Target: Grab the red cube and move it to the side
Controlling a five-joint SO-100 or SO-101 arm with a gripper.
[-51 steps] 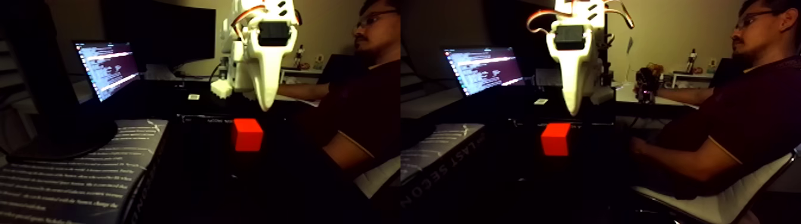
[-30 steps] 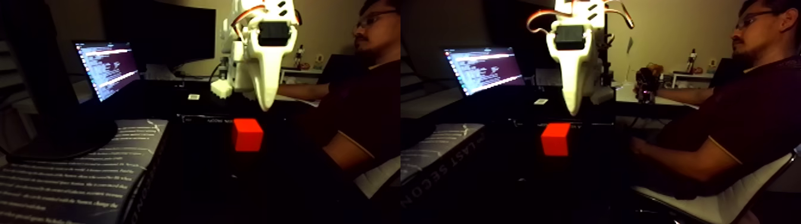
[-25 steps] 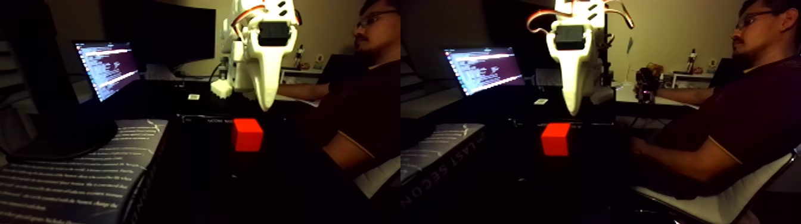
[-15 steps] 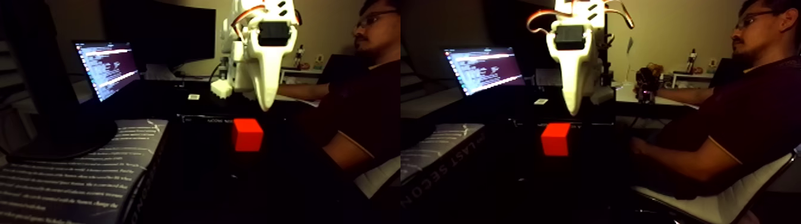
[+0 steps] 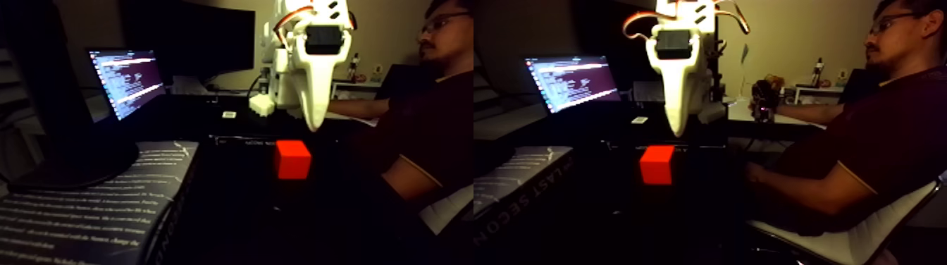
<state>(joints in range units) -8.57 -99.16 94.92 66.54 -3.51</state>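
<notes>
Above the dark tabletop, the white plastic pincer points down, apart from the small matte red cube; its spread cannot be told.

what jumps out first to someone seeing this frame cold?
In the fixed view, the red cube glows against the dark tabletop, low at centre. Just above it, apart from it, hangs the white gripper, tip pointing down. A lit laptop screen stands at left, and a seated person fills the right.
</notes>
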